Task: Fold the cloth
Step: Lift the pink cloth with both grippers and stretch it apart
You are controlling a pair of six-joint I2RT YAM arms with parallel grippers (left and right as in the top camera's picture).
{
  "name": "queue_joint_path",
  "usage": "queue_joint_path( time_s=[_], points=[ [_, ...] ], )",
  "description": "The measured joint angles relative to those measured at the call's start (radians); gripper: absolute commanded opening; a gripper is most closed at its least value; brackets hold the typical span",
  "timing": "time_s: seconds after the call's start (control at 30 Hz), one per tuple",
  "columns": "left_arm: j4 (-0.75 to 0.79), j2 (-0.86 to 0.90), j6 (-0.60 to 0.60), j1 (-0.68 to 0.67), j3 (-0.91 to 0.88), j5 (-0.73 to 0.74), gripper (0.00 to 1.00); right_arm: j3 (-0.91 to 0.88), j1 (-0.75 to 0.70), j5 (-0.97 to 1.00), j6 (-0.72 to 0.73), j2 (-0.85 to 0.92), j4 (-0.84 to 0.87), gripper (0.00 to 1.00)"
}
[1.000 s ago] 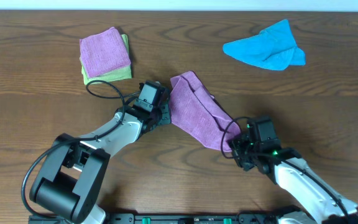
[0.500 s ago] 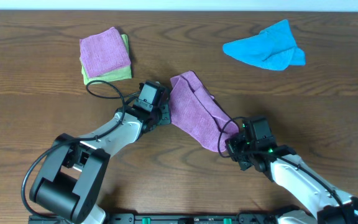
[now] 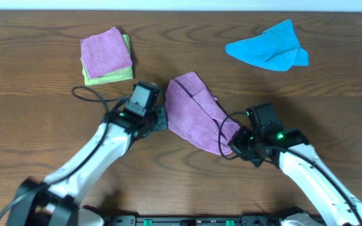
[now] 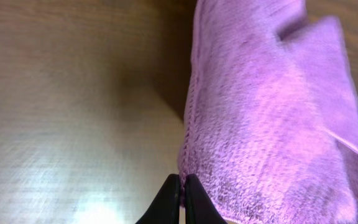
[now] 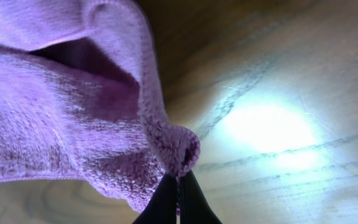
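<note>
The cloth [image 3: 197,113] is a dull mauve terry piece, bunched and partly folded in the middle of the table. My left gripper [image 3: 163,119] is at its left edge and shut on that hem. In the left wrist view the black fingertips [image 4: 181,185] pinch the cloth [image 4: 272,112] at its lower left corner. My right gripper [image 3: 232,144] is at the cloth's lower right end, shut on a corner. The right wrist view has the cloth [image 5: 73,112] hanging in folds from my gripper [image 5: 179,185] just above the wood.
A brighter purple cloth [image 3: 105,51] lies folded on a green cloth [image 3: 117,75] at the back left. A crumpled blue cloth [image 3: 269,49] lies at the back right. A black cable [image 3: 96,100] loops beside the left arm.
The right gripper has shut on the cloth's lower right corner. The left arm has lifted its edge a little, and the cloth spans about the same width between the two grippers.
</note>
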Motion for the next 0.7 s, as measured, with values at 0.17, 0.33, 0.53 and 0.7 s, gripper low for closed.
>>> queue_joint_path(
  time_s=[0.17,0.33,0.53,0.7],
  points=[
    [-0.07,-0.135,-0.026,0.01,0.002,-0.01,0.06,0.119,0.0,0.001,-0.1,-0.003,-0.033,0.01],
    [-0.107,-0.163,-0.056,0.024,0.087,-0.011,0.06,0.249,-0.001,0.007,-0.2,-0.002,0.087,0.01],
    [-0.232,-0.167,-0.067,0.024,0.328,-0.066,0.06,0.407,-0.01,0.089,-0.254,-0.006,0.109,0.01],
    [-0.315,-0.171,-0.059,0.024,0.375,-0.127,0.06,0.415,-0.014,0.135,-0.278,-0.007,0.019,0.01]
  ],
)
